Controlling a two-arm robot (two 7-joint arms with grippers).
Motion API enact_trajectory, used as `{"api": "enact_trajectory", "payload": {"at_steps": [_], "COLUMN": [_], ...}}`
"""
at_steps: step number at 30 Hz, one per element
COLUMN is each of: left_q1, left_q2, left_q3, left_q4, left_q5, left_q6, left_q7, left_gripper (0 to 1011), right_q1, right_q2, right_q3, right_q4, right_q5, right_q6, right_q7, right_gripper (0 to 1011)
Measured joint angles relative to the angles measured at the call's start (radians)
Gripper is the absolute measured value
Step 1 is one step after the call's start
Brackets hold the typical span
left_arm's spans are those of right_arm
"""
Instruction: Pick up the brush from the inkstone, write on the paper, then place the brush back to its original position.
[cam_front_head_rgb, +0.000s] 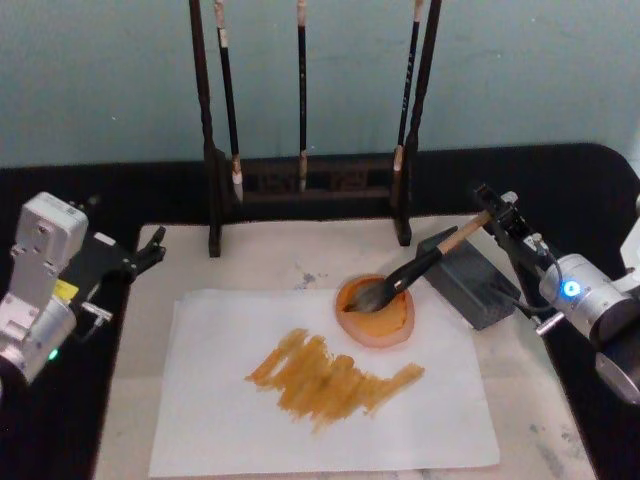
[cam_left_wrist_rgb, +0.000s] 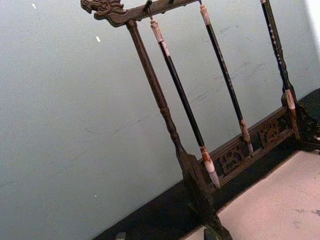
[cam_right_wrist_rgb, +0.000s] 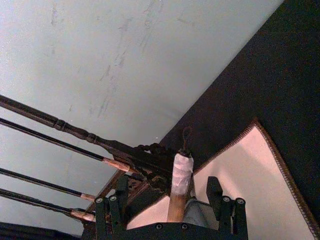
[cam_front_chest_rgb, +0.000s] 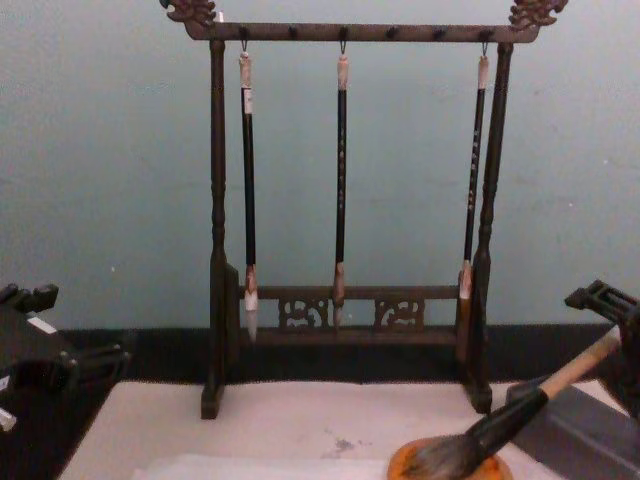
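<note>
The brush (cam_front_head_rgb: 415, 272) is seen lying aslant, its bristles resting in the inkstone (cam_front_head_rgb: 375, 310) and its black shaft propped on the near edge of the grey block (cam_front_head_rgb: 475, 280). Its pale handle end is enclosed by the right hand (cam_front_head_rgb: 497, 215); in the right wrist view the fingers (cam_right_wrist_rgb: 227, 212) are spread either side of the handle without visibly pressing it, so the grip is taken as apart. The paper (cam_front_head_rgb: 320, 385) is laid on the cream mat (cam_front_head_rgb: 280, 250), brown strokes (cam_front_head_rgb: 335, 378) marking its middle; the inkstone overlaps its far right edge. The brush rack (cam_front_head_rgb: 310, 185) is set at the mat's far edge. The left hand (cam_front_head_rgb: 150, 250) is held over the black worktop (cam_front_head_rgb: 60, 200) beside the mat's left corner, jaws parted, well apart from the paper.
</note>
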Motion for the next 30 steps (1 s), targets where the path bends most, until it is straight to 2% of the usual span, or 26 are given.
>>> {"api": "enact_trajectory", "payload": {"at_steps": [8, 14, 17, 19, 21, 23, 24, 27, 28, 29, 30], "left_q1": [0.0, 0.0, 0.0, 0.0, 0.0, 0.0, 0.0, 0.0, 0.0, 0.0, 0.0], "left_q2": [0.0, 0.0, 0.0, 0.0, 0.0, 0.0, 0.0, 0.0, 0.0, 0.0, 0.0], "left_q3": [0.0, 0.0, 0.0, 0.0, 0.0, 0.0, 0.0, 0.0, 0.0, 0.0, 0.0], "left_q4": [0.0, 0.0, 0.0, 0.0, 0.0, 0.0, 0.0, 0.0, 0.0, 0.0, 0.0], "left_q5": [0.0, 0.0, 0.0, 0.0, 0.0, 0.0, 0.0, 0.0, 0.0, 0.0, 0.0], "left_q6": [0.0, 0.0, 0.0, 0.0, 0.0, 0.0, 0.0, 0.0, 0.0, 0.0, 0.0], "left_q7": [0.0, 0.0, 0.0, 0.0, 0.0, 0.0, 0.0, 0.0, 0.0, 0.0, 0.0], "left_gripper": [1009, 1010, 1010, 1010, 1010, 1010, 1010, 1010, 1010, 1010, 1010], "right_q1": [-0.046, -0.11, -0.145, -0.17, -0.183, -0.198, -0.206, -0.211, -0.212, -0.213, -0.213], "right_q2": [0.03, 0.07, 0.095, 0.119, 0.135, 0.159, 0.177, 0.199, 0.215, 0.222, 0.233], "right_q3": [0.0, 0.0, -0.003, -0.01, -0.016, -0.028, -0.039, -0.058, -0.077, -0.085, -0.101], "right_q4": [-0.074, -0.173, -0.232, -0.279, -0.31, -0.349, -0.378, -0.408, -0.427, -0.434, -0.446], "right_q5": [0.03, 0.032, 0.018, -0.011, -0.044, -0.111, -0.176, -0.277, -0.354, -0.394, -0.46], "right_q6": [-0.012, -0.046, -0.072, -0.101, -0.127, -0.167, -0.197, -0.239, -0.266, -0.279, -0.296], "right_q7": [-0.047, -0.092, -0.109, -0.115, -0.115, -0.111, -0.108, -0.108, -0.113, -0.116, -0.125], "right_gripper": [1000, 1000, 1000, 1000, 1000, 1000, 1000, 1000, 1000, 1000, 1000]}}
